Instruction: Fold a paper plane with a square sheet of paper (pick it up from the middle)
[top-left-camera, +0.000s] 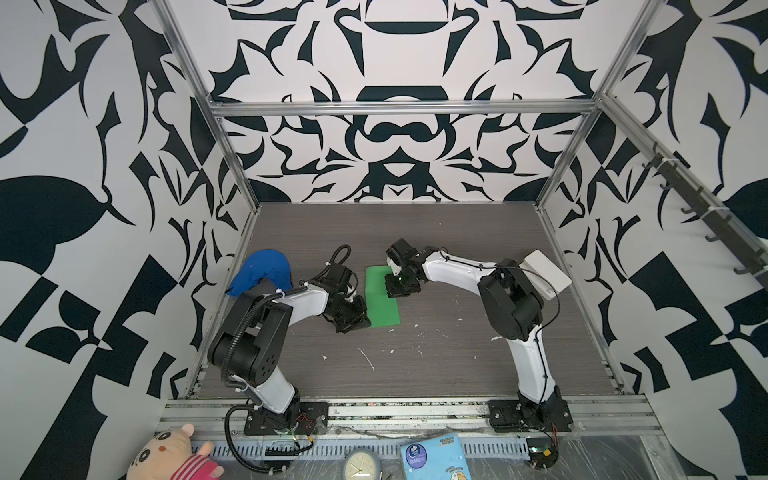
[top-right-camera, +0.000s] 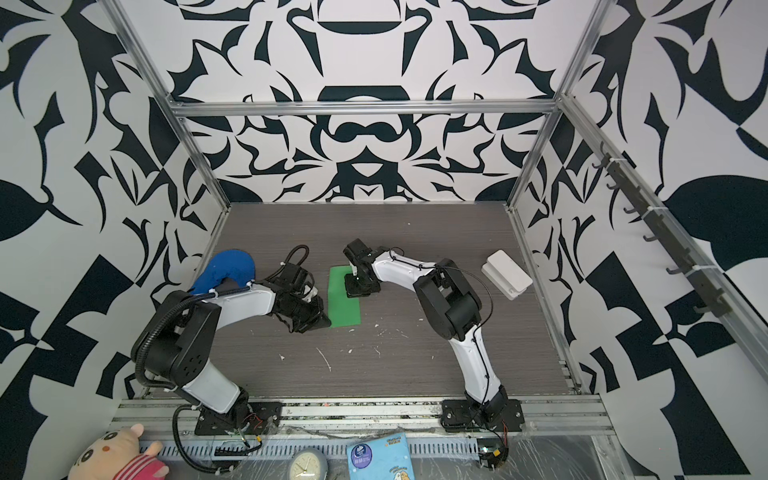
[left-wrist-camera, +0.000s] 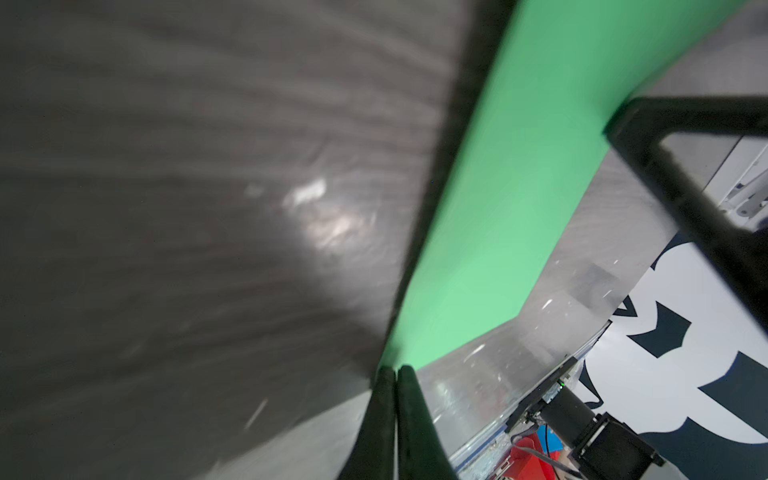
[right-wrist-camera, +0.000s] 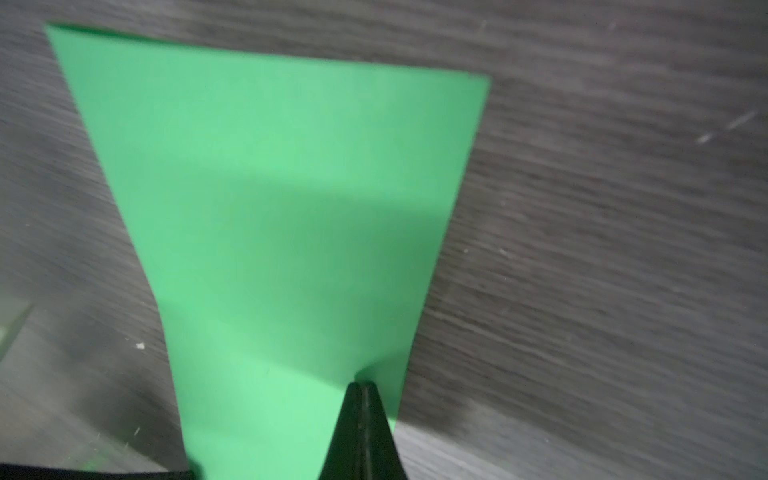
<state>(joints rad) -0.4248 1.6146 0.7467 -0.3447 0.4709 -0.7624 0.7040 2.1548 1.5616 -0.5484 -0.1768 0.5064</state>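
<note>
Item 1: right end effector, pressed together, its tip bearing down near a long edge of the square sheet of paper; I read this as an anchor.
Item 2: left end effector, nearly closed at the sheet's near corner. I cannot confirm a pinch.
Item 3: the sheet lies doubled into a rectangle, mid-worktop.

Bright green paper, blue cap, grey woodgrain table, black-and-white patterned walls

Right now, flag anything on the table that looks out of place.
White scraps litter the tabletop in front of the folded green paper, like leftover debris. A blue cloth cap lies crumpled at the left rear, unrelated to folding.
</note>
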